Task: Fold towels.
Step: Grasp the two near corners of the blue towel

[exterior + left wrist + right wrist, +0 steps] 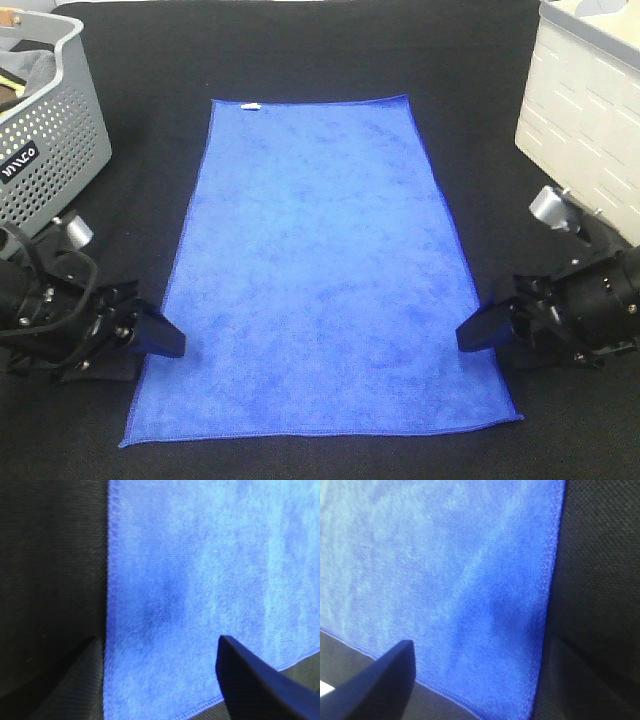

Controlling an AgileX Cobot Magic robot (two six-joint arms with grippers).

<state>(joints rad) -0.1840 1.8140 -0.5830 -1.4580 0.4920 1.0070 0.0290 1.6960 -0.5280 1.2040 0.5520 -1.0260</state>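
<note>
So here's my left gripper (168, 340), low at the near left of the table, jaws spread wide and not gripping anything. From its wrist cam one finger (80, 680) is over the black table cover (130, 60) and the other finger (260, 690) is over the blue, so the towel's left hem runs right between them. I honestly can't tell if the tips are touching the fabric or just above it. Same deal on the other side: my right gripper (472, 333) is low at the near right, jaws apart, nothing pinched. It has one finger (380, 680) over the cloth and the other a dark shape out past the right hem, hard to make out against the cover. Between the two lies the towel (320, 270), bright royal blue microfiber, spread flat and unfolded in the middle of the table with its long side running near to far. The stitched hem shows all the way round, and there's a little white tag (251, 106) at the far edge by the far left corner. Further out, a grey perforated basket (60, 150) sits at the far left with a grey cloth (35, 70) in it, well apart from the towel. A white slotted basket (590, 130) is at the far right, just beyond my right arm.
</note>
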